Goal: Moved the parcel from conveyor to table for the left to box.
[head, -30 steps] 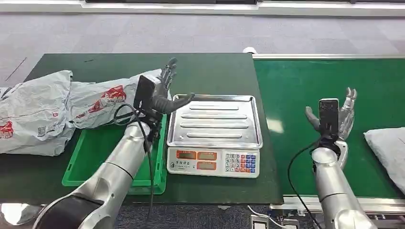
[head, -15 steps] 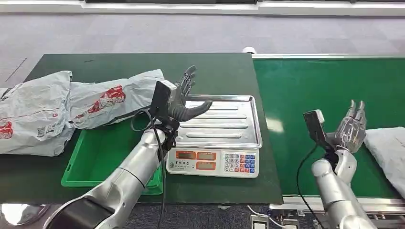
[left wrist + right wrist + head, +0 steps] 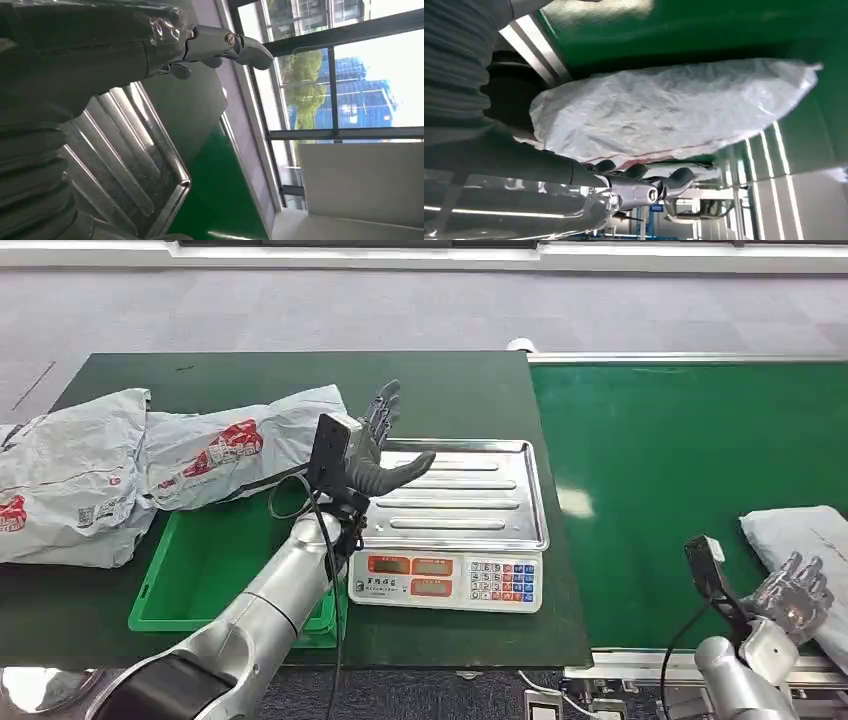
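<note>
A grey-white parcel (image 3: 800, 532) lies on the green conveyor belt (image 3: 680, 460) at the far right. My right hand (image 3: 796, 596) is low at the belt's front edge, just in front of the parcel, with its fingers spread and holding nothing. In the right wrist view the parcel (image 3: 674, 115) bulges right beside the fingers (image 3: 644, 187); I cannot tell whether they touch it. My left hand (image 3: 377, 452) hovers open over the left edge of the scale's steel tray (image 3: 450, 495), its fingers (image 3: 220, 42) extended and empty.
A weighing scale (image 3: 447, 582) stands at the table's right end beside the belt. An empty green bin (image 3: 210, 565) sits left of it. Crumpled grey mail bags (image 3: 120, 465) lie on the dark green table (image 3: 250, 375) behind and left of the bin.
My right hand has dropped from raised over the belt down to its front edge, right beside the parcel. The parcel has come further left into view. My left hand shifted slightly to the right over the tray.
</note>
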`<state>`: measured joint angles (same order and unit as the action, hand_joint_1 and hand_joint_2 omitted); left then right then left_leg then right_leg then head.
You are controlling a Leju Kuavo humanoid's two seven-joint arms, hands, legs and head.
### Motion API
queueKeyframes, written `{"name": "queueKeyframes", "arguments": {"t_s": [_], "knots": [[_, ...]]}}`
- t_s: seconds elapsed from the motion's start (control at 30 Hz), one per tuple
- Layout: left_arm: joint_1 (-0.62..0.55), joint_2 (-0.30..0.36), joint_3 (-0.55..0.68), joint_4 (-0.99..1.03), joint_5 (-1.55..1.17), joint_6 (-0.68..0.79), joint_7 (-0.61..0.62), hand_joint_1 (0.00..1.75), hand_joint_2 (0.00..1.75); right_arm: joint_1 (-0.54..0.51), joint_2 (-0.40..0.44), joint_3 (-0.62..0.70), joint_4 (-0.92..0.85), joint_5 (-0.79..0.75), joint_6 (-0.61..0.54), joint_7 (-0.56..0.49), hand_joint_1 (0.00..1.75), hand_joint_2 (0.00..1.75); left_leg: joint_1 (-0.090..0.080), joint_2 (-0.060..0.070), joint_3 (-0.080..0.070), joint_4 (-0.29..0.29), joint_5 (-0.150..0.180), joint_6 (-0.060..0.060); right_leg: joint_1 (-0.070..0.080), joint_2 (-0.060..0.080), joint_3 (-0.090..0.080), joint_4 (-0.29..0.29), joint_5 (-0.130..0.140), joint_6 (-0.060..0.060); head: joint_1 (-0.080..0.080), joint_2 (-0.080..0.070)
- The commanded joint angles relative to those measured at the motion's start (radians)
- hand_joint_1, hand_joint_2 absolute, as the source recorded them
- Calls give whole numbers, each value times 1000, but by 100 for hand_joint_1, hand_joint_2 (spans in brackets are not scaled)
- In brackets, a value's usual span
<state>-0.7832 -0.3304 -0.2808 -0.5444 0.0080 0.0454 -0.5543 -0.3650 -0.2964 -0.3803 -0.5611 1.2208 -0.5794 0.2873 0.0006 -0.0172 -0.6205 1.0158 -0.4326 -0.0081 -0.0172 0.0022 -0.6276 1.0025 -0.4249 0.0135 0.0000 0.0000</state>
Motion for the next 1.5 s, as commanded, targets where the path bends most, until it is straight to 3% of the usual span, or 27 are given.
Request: {"name": "queueKeyframes", "arguments": {"t_s": [0.03,0.5,0.7,1.5], "knots": [[-2,41,-18,10,0,15,14,0,175,-19,-17,-80,94,58,102,64,0,175,0,1,3,-1,-1,0,0,0,3,-1,-1,-1,0,0],[18,54,0,-14,3,31,18,0,175,-21,-40,-106,131,47,127,36,0,175,0,3,5,-2,-2,0,0,2,5,-2,-1,-1,0,0],[47,73,19,-49,8,47,21,0,175,-69,-36,-89,160,67,133,30,0,175,0,8,8,-3,-3,0,1,6,7,-3,0,-1,0,0],[53,79,29,-50,12,44,28,0,175,-93,-30,-82,182,89,117,46,0,175,0,5,4,-1,-2,1,1,3,4,-2,0,-1,0,0]]}}
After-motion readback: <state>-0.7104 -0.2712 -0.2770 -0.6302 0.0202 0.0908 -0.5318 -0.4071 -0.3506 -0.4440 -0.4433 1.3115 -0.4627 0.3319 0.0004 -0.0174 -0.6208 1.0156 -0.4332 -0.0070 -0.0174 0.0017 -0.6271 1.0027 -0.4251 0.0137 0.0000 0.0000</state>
